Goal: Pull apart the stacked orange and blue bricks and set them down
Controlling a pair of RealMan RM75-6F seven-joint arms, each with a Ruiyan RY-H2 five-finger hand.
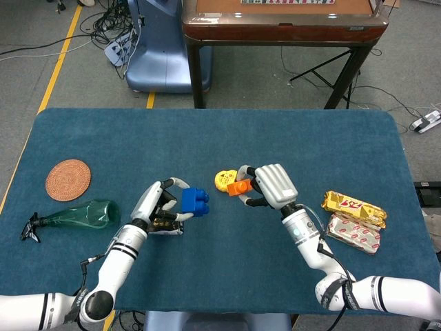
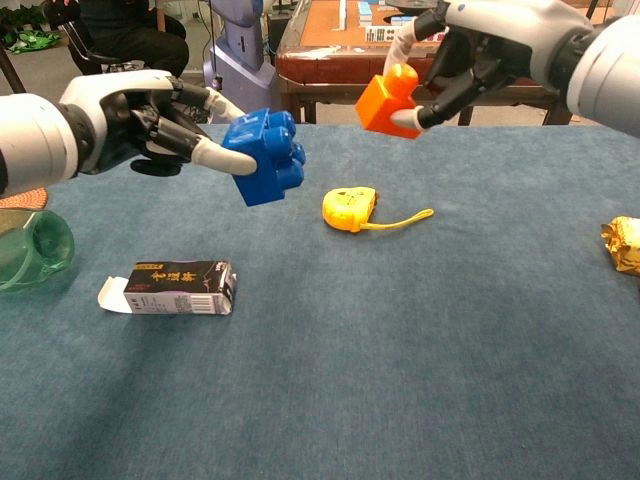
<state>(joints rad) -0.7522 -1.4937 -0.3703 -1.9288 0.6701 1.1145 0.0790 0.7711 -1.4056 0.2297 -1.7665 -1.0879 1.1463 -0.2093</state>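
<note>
Far left on the blue table point(image 1: 83, 124): a woven coaster point(image 1: 67, 179), a green bottle point(image 1: 76, 214) lying on its side. Next along, a dark carton point(image 2: 170, 288) lying flat, almost directly under the left hand point(image 1: 157, 204). Left hand up off the cloth, fingers closed around the blue brick point(image 2: 264, 157), studs facing right in the chest view, brick tilted and held clear of the surface. Straight down looks awkward for this one: carton just below and beside, so bare cloth lies to the near side or toward the middle.

Centre: a yellow tape measure point(image 2: 349, 208) with its strap trailing right, resting between the two hands' ground positions.

Right of that, right hand point(image 1: 270, 186) raised, fingertips pinching the orange brick point(image 2: 390, 99), stud upward, well above the table. Bricks clearly apart, gap between them open. Separation done by the look of it; setting down not yet done for either. For the orange brick, tape measure sits below and slightly left, so bare cloth lies rightward.

Far right: foil snack packets point(image 1: 353, 209), well away.
</note>
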